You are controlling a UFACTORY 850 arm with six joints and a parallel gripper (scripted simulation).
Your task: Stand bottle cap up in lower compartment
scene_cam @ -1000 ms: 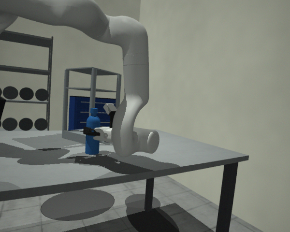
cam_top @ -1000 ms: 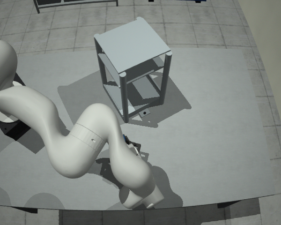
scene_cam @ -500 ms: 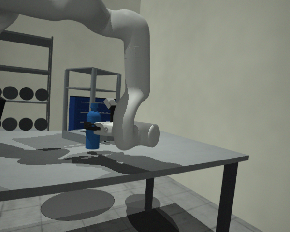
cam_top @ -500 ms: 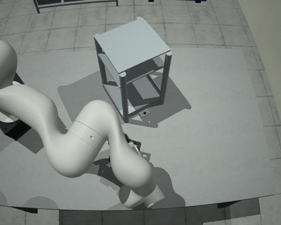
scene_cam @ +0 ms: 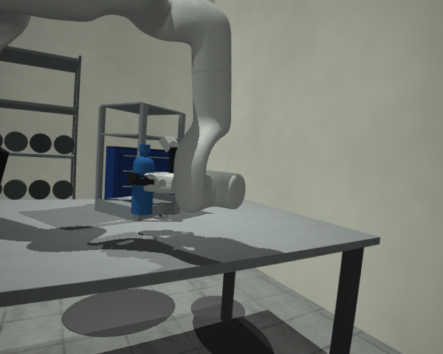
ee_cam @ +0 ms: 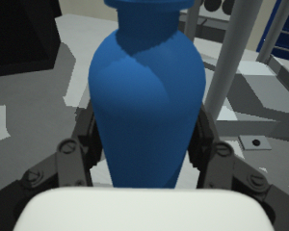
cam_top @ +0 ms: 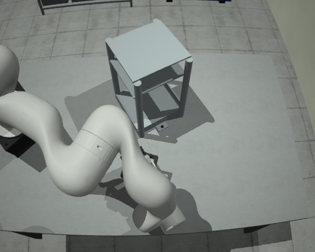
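Bottle: blue bottle point(scene_cam: 142, 183), cap up, upright as far as the exterior view showed; base looked lifted just off the desk point(scene_cam: 275, 232), though contact could not be settled from that angle.
Gripper: gripper point(ee_cam: 146, 144) clamped on the bottle's body, about mid-height, reaching in sideways with the wrist level; dark fingers pressed against both flanks of the blue body in the wrist view.
Grip detail: held at roughly two-thirds spread, filled by the bottle's width.
Location: toward the near middle of the desk, out in front of the shelving unit point(cam_top: 138, 108), near its front corner post; hidden under the arm point(cam_top: 103, 140) in the top view.
Shelving unit: grey, four posts, pale top board, standing toward the far edge of the desk, middle of its width; small mounting tab with a dark hole at its front foot.
Lower compartment: floor seen partly in shadow through the posts; bottle outside it.
Arm: white links snaked across from the left edge of the desk, elbow high, last joint low near the near edge.
Background: dark rack point(scene_cam: 76, 114) against the wall, blue cabinet point(scene_cam: 117, 171) seen through the unit's frame.
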